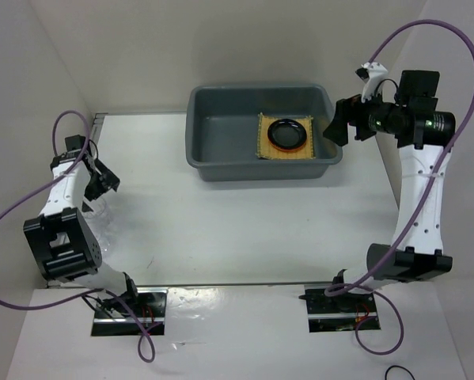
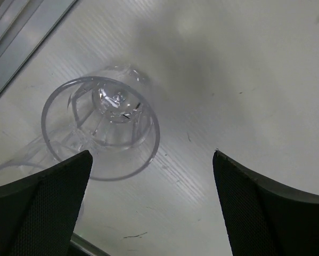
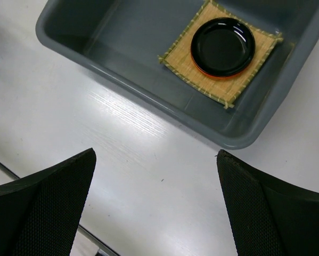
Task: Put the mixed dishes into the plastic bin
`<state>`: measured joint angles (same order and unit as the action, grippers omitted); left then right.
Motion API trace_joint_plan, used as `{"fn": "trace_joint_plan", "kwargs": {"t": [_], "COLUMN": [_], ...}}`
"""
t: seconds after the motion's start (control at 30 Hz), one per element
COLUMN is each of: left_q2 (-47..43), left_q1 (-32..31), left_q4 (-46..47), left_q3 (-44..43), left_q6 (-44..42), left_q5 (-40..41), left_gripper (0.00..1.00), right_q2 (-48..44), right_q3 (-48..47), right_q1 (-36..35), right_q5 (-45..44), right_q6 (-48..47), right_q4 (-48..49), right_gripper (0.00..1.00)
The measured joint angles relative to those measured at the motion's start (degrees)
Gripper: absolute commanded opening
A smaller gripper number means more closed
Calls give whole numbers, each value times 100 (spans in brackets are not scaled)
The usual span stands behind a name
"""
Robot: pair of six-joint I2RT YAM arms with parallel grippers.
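The grey plastic bin (image 1: 213,154) stands at the table's back middle. In it lies the tan bamboo mat (image 1: 262,150) with the black plate (image 1: 288,133) on top; an orange rim shows under the black plate (image 3: 223,47) in the right wrist view, on the mat (image 3: 183,56). A clear plastic cup (image 2: 100,128) stands on the table, just beyond my left gripper (image 2: 151,200), which is open and empty. A second clear cup (image 2: 10,165) shows faintly beside it. My right gripper (image 1: 337,125) is open and empty, above the bin's right end (image 3: 148,85).
White walls close in on the left, back and right. A metal rail (image 2: 21,48) runs along the table's left edge near the cups. Bare white table (image 1: 244,229) lies between the bin and the arm bases.
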<state>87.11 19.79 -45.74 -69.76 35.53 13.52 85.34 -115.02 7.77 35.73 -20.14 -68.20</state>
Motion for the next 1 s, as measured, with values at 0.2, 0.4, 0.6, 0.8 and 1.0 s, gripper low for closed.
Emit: {"fn": "trace_joint_plan", "kwargs": {"t": [0.2, 0.4, 0.6, 0.8, 1.0], "left_q2": [398, 640, 931, 984, 295], "left_q1": [7, 61, 116, 63, -568], "left_q4": [149, 509, 444, 605, 2769], "left_q3": [275, 387, 42, -1172, -2017], "left_q6": [-122, -332, -516, 81, 356], "left_q5": [-17, -245, -387, -1307, -3005], "left_gripper": [100, 0, 0, 0, 0], "right_q2": [-573, -564, -431, -407, -387], "right_q3": [234, 245, 234, 234, 293], "right_q1": [0, 0, 0, 0, 0], "right_q5": [-63, -138, -205, -229, -234], "right_q6": [4, 33, 79, 125, 122], "right_q4": [-94, -175, -190, -179, -157], "right_gripper": [98, 98, 98, 98, 98]}}
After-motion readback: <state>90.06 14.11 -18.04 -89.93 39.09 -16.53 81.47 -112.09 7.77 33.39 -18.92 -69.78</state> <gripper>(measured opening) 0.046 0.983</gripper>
